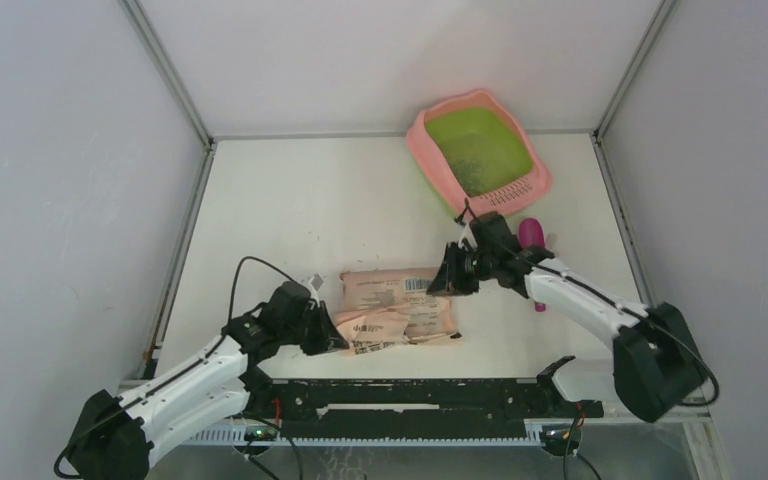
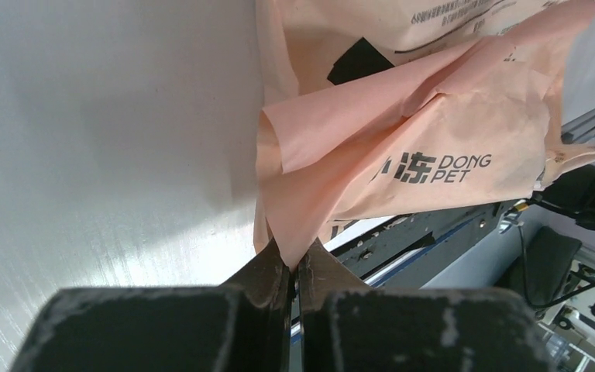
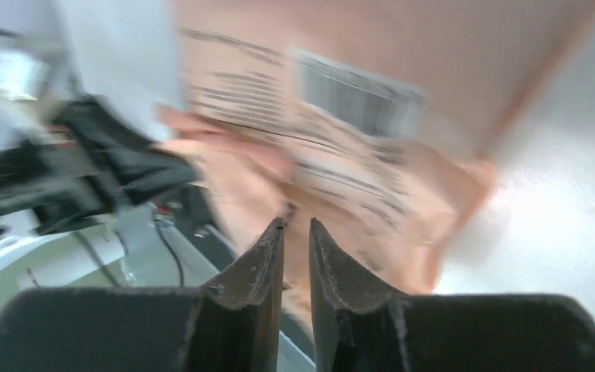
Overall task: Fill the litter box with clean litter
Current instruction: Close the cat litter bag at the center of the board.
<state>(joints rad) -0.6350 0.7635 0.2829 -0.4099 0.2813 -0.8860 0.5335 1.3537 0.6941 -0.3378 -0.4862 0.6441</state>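
Where my left arm reaches in from the near edge of the counter (image 1: 280,200), my left end effector (image 2: 294,260) is pinched tight on a folded corner of the peach-pink bag (image 2: 403,139). The thin film is squeezed flat between the two dark fingers (image 2: 267,271), with no gap showing. That corner stands up creased, and black lettering reading DONG PET runs across the fold. The rest of the bag lies flat on the white counter, crumpled along its near side, with a barcode label and blocks of small print facing up.

At the bag's right end sits my right end effector (image 3: 296,226), pointing toward it. Its fingers stand a narrow slit apart and I see nothing caught between them, though that wrist view is smeared with blur. The bag's printed face fills the space just beyond the tips.

Just behind my right wrist a magenta scoop (image 1: 532,235) lies on the counter, partly hidden by the arm.

Farther back, in the far right corner near the back wall, is the litter box (image 1: 425,155). It is a rectangular tray set at a slant, with a pink rim that rises into a bump on its far side and a lime-green basin. A pink perforated grid (image 1: 515,188) runs across the end nearest the scoop. The litter (image 1: 480,175) shows as a thin scatter of dark specks on the green floor, thickest toward the grid end, with much of the green showing.
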